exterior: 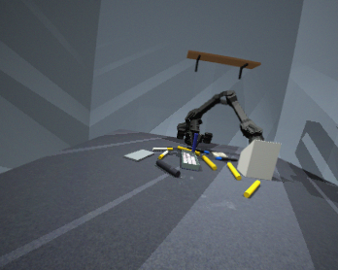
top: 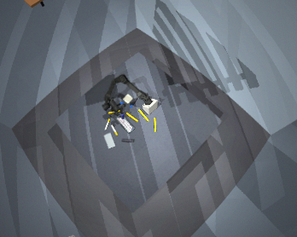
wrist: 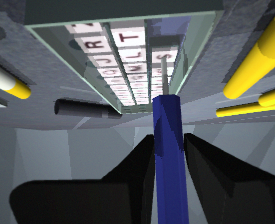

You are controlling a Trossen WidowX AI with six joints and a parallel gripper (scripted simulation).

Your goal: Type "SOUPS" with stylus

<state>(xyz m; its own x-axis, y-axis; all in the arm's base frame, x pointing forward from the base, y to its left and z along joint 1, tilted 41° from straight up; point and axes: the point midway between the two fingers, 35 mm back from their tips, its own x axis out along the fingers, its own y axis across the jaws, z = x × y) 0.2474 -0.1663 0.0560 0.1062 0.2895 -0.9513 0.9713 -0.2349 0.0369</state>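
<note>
My gripper (wrist: 168, 140) (exterior: 196, 138) is shut on the blue stylus (wrist: 168, 117) (exterior: 195, 142) (top: 122, 116), whose thin grey tip points down at the keyboard. The keyboard (wrist: 123, 13) (exterior: 190, 168) (top: 126, 124) has a grey-green frame and rows of white keys with dark letters. In the wrist view the stylus tip lies over the S key (wrist: 171, 54), in the right-hand row. I cannot tell whether the tip touches that key. T, R, L and J keys show to its left. The key area just above S is in shadow.
Yellow sticks (wrist: 255, 55) (exterior: 234, 171) (top: 155, 124) lie to one side of the keyboard. A black rod (wrist: 88, 108) (exterior: 168, 168) (top: 128, 140) and a pale flat pad (exterior: 139, 154) (top: 109, 141) lie nearby. A white block (exterior: 258, 160) (top: 150, 107) stands by the arm's base.
</note>
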